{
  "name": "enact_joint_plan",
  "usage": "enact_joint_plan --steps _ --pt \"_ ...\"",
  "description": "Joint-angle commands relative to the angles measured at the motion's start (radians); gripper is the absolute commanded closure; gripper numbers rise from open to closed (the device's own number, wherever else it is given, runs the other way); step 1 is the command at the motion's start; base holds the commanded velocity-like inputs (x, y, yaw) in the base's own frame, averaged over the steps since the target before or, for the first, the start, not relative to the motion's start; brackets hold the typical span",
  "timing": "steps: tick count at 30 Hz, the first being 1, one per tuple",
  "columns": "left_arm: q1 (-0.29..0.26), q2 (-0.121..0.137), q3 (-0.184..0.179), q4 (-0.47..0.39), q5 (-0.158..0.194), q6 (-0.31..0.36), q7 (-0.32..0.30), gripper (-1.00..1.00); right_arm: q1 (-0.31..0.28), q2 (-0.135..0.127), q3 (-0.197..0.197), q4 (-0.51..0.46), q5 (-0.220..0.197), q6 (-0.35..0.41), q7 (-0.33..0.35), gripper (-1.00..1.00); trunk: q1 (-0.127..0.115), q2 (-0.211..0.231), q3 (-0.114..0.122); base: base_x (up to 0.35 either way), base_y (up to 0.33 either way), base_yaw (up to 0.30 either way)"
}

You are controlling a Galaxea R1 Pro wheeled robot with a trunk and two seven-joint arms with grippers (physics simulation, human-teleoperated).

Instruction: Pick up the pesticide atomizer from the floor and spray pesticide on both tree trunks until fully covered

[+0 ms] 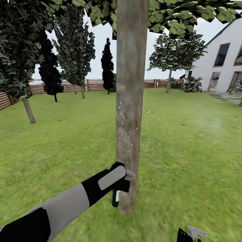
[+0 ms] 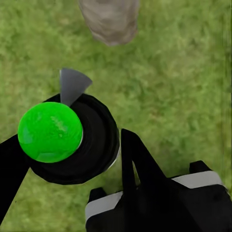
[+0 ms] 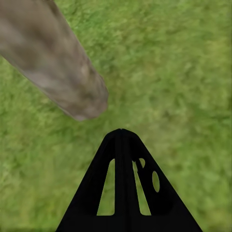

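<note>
Standing on the lawn [image 1: 188, 141], the near tree trunk [image 1: 131, 101] wore only scattered droplets, so spraying looked barely begun. The left tool [image 1: 121, 181] gripped the atomizer [image 2: 67, 137] beside it; the right tool [image 3: 123, 145] hung with fingers together, empty.

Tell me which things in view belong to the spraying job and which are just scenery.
Part of the job:
- near tree trunk, flecked with spray droplets
- atomizer, held in the left end effector

Just scenery:
- second broad-leaved tree, far across the lawn
- dark cypress-like trees
- wooden fence
- white house
- right end effector, shut and holding nothing
</note>
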Motion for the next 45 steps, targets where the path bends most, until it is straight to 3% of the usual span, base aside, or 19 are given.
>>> enact_joint_plan --steps 1,6,11,24,45 --pt "0.001 0.005 -0.002 -0.001 0.007 -0.011 -0.013 1.00 -0.001 0.000 -0.002 0.001 -0.009 -0.001 0.008 1.00 0.000 -0.002 -0.002 0.000 0.064 -0.133" --pt "0.028 0.033 -0.003 0.000 0.006 -0.068 -0.119 1.00 -0.001 0.000 -0.002 0.001 -0.009 -0.002 0.008 1.00 0.000 -0.002 -0.002 0.000 0.243 -0.210" --pt "0.033 0.055 -0.005 0.002 0.005 -0.094 -0.181 1.00 -0.001 0.000 -0.002 0.001 -0.009 -0.002 0.008 1.00 0.000 -0.002 -0.002 0.000 0.320 -0.141" --pt "0.034 0.062 -0.008 0.009 0.005 -0.131 -0.192 1.00 -0.001 0.000 -0.002 0.001 -0.009 -0.002 0.008 1.00 0.000 -0.002 -0.002 0.000 0.331 -0.158" --pt "0.034 0.063 -0.011 0.017 0.003 -0.135 -0.228 1.00 -0.001 -0.001 -0.006 0.001 -0.019 -0.002 0.011 1.00 0.000 -0.002 -0.002 0.000 0.333 -0.244"
